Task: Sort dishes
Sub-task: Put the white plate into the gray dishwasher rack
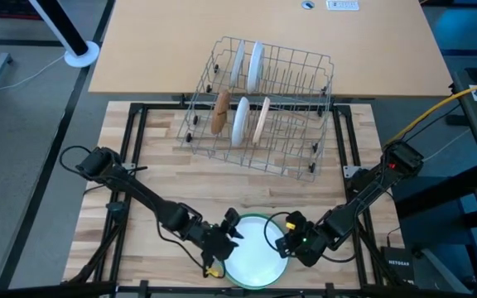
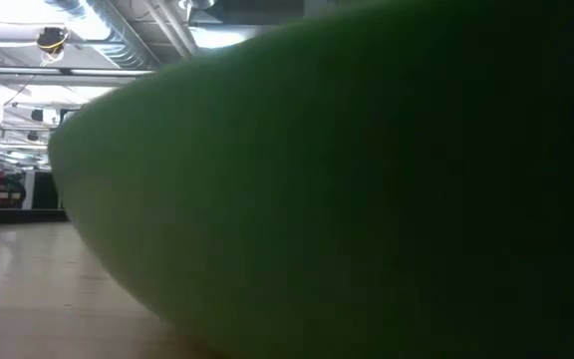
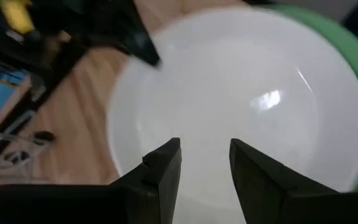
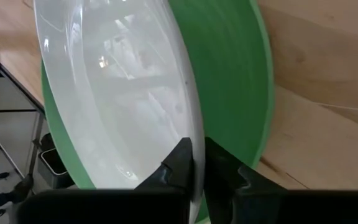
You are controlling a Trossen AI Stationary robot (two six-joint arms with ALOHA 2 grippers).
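Note:
A large light green plate (image 1: pixel 261 218) lies flat on the table near its front edge, and a white plate (image 1: pixel 253 263) sits in it. The green plate's side (image 2: pixel 347 179) fills the low view. My right gripper (image 1: pixel 282 242) is at the white plate's right rim and is shut on it. My left gripper (image 1: pixel 232 235) is open at the plates' left side, and its fingers (image 3: pixel 166 171) stand over the white plate (image 3: pixel 241 99). I cannot tell whether they touch it. My right gripper pinches the white plate's rim (image 4: pixel 192 127) on its right side between its two fingers (image 4: pixel 180 158). The fingers come in low from the table's right. The white plate lies over the green plate (image 4: pixel 229 87); whether its held edge is raised, I cannot tell.
A grey wire rack (image 1: pixel 296 79) stands at the far middle of the table. It holds upright two white plates (image 1: pixel 247 66) in the back row, and a brown one (image 1: pixel 220 112), a white one (image 1: pixel 240 122) and a tan one (image 1: pixel 262 120) in front. Bare wood lies between rack and grippers.

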